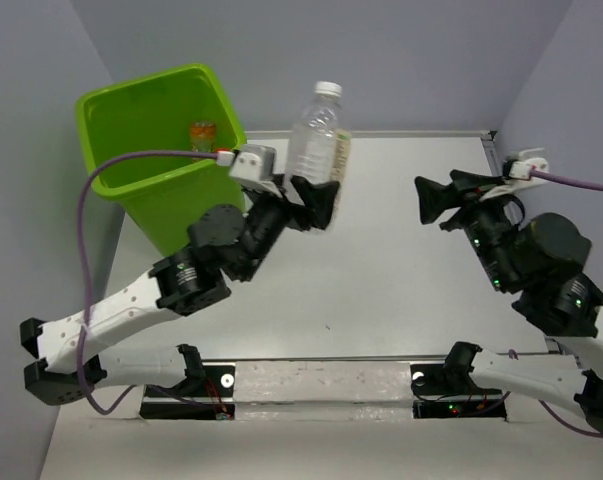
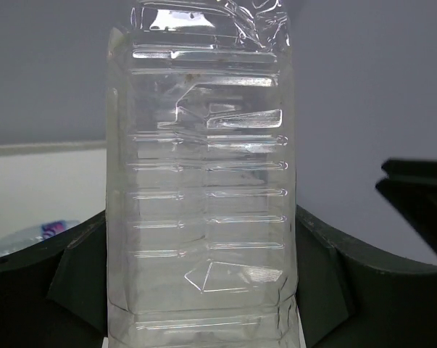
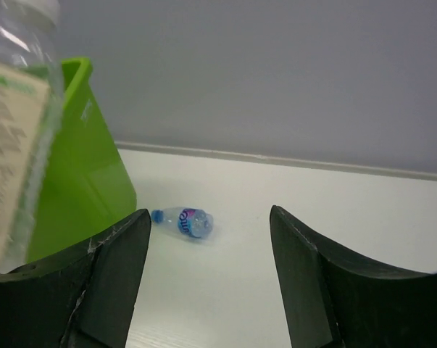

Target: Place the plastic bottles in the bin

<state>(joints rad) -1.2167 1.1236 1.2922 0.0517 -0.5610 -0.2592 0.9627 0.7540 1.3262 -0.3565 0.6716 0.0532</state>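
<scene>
The left gripper [image 1: 316, 200] is pinched on the lower body of a clear plastic bottle [image 1: 316, 130]. The bottle is raised off the table [image 1: 381, 300], with its long axis upright and its white cap on top. The lime-green bin [image 1: 146, 82] lies to the left of this gripper, with its near corner close beside the wrist. The left arm is the nearer one, so the release appears to call for a leftward carry over the rim.

The right gripper [image 1: 431, 203] is spread and holds nothing.

The top view shows an orange-drink bottle [image 1: 202, 135] already inside the bin. Only the right wrist view shows clearly a small blue-labelled bottle [image 3: 183, 221] on its side on the table, cap toward the bin's base.
</scene>
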